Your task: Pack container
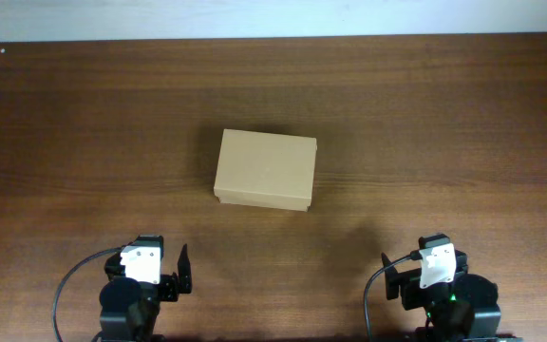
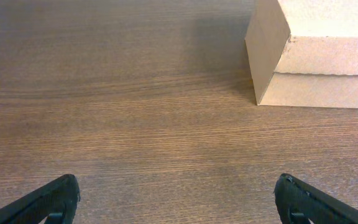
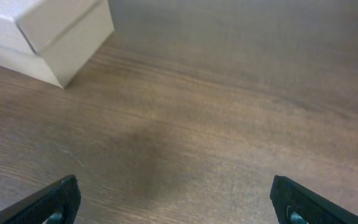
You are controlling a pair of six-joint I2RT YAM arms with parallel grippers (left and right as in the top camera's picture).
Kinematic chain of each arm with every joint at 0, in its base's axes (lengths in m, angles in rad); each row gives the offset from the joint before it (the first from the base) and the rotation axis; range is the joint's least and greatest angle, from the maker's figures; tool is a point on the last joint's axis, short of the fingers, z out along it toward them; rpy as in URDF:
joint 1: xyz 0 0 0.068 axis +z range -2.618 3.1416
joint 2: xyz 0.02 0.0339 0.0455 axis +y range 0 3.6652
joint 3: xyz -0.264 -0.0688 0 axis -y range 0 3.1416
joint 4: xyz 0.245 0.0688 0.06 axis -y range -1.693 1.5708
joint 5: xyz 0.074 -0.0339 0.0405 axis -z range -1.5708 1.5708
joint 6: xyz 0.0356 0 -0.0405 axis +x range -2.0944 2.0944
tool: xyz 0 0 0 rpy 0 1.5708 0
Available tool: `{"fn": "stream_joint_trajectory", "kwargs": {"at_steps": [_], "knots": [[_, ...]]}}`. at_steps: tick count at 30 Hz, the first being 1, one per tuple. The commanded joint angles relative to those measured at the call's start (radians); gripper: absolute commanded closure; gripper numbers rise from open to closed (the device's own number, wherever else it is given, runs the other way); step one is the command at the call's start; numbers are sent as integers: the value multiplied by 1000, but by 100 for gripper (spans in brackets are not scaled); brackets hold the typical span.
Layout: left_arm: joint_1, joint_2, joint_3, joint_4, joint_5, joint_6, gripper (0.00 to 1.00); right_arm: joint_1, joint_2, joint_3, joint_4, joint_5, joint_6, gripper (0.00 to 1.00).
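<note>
The container (image 1: 265, 170) is a plain tan-brown cardboard box with its lid shut, lying in the middle of the wooden table. It also shows at the top right of the left wrist view (image 2: 319, 56) and at the top left of the right wrist view (image 3: 48, 34). My left gripper (image 2: 178, 202) is open and empty near the table's front edge, left of the box (image 1: 164, 271). My right gripper (image 3: 174, 202) is open and empty near the front edge at the right (image 1: 416, 275). No pens are in view.
The dark wooden table (image 1: 444, 123) ends at a pale wall strip along the far edge (image 1: 273, 17). Nothing else lies on the table in view.
</note>
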Motion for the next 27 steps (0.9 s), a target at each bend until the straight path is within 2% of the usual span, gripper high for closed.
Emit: {"fn": "stream_joint_trajectory", "kwargs": {"at_steps": [1,6,27], "knots": [[6,-9,-8,2,-6,19,0,-23,-14,-37,5,-19,11,1],[6,-9,-8,2,-6,19,0,-23,-14,-100,21,-18,11,1],[6,-9,-8,2,-6,19,0,-23,-14,-100,24,-18,11,1]]}}
